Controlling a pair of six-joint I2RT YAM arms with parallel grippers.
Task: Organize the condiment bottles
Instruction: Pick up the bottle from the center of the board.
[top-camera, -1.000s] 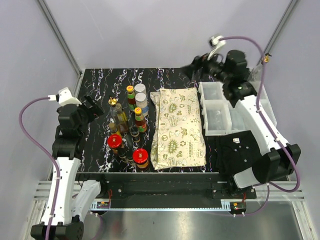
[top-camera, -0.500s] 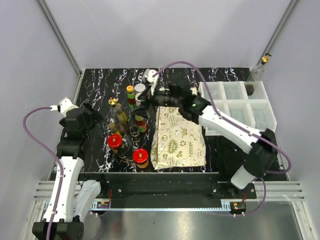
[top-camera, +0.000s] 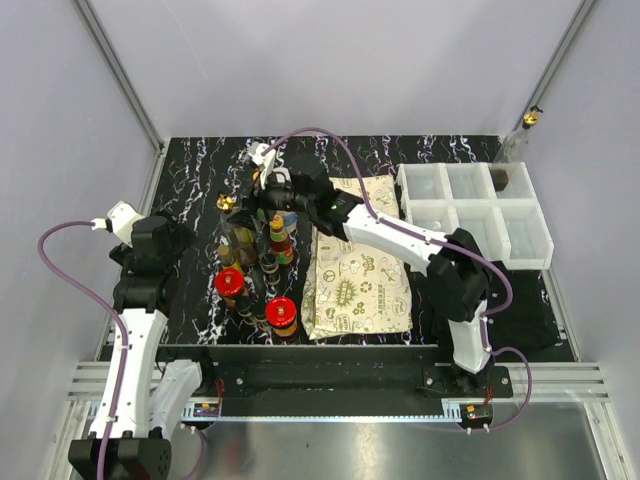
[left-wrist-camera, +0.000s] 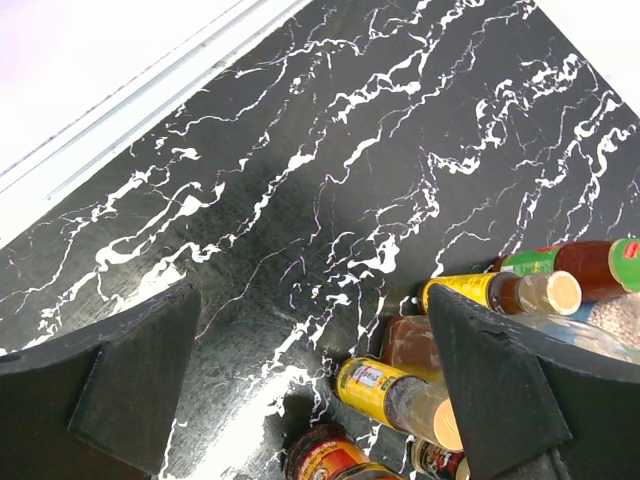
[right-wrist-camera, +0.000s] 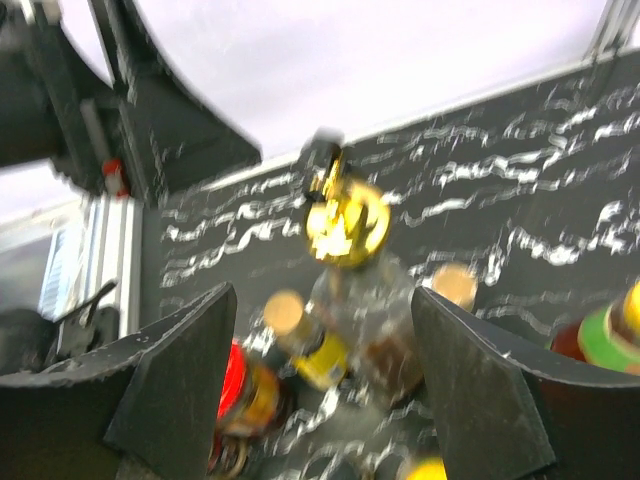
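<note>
Crowding together on the left half of the black marbled worktop (top-camera: 190, 170), the condiment bottles (top-camera: 262, 265) are standing upright, with a red-capped jar (top-camera: 282, 312) sitting nearest my bases. I am holding my right fingers (right-wrist-camera: 180, 380) apart over the far end of the cluster, gripping nothing, and a gold-capped bottle (right-wrist-camera: 345, 225) is showing blurred between them. My left fingers (left-wrist-camera: 130, 370) are hanging wide apart and empty just left of the bottles. A cream patterned cloth (top-camera: 355, 260) is lying beside the cluster on its right, and white compartment bins (top-camera: 470, 201) are sitting beyond the cloth.
</note>
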